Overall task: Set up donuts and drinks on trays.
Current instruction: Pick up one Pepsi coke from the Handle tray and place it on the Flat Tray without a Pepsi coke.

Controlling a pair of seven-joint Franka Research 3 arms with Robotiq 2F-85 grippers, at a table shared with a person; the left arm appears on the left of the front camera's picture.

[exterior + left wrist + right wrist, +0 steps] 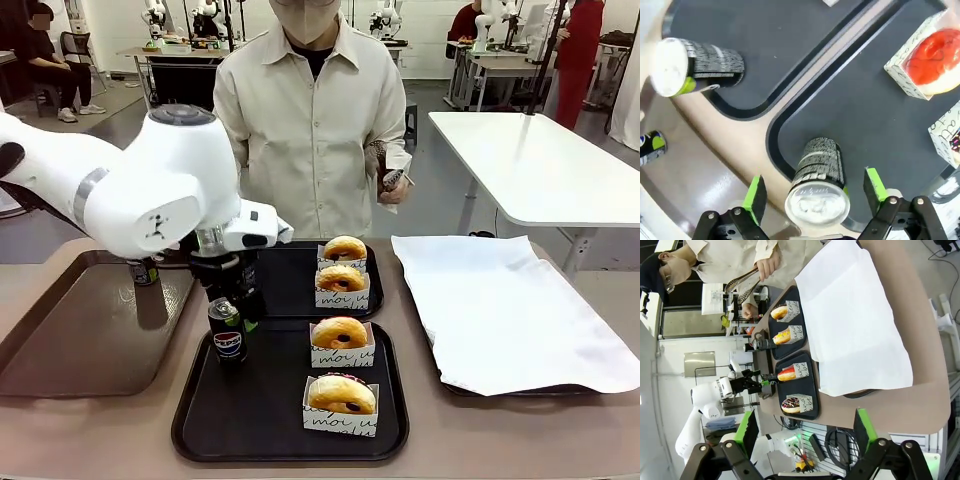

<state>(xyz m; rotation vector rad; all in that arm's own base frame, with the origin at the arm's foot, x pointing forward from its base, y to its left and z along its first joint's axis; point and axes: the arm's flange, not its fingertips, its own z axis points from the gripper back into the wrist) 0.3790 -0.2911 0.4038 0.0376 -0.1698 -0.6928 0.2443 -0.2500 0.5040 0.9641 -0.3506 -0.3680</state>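
Straddling slim cylindrical Pepsi can (pixel 817 187), L end effector (pixel 815 192) open, matte black tray (pixel 850 110)

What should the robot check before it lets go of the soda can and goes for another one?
1. Pepsi can standing upright on the near black tray: ok.
2. Left gripper fingers clear of the can: ok, green pads sit apart on both sides, not touching.
3. Can away from the tray rim: cannot tell, it stands close to the left corner.
4. Donuts on near tray: ok, two sleeved donuts, red-glazed one and front one, well right of the can.
5. Far black tray has its drink: ok, a can stands there.
6. Next can in the brown tray: ok, one waits.
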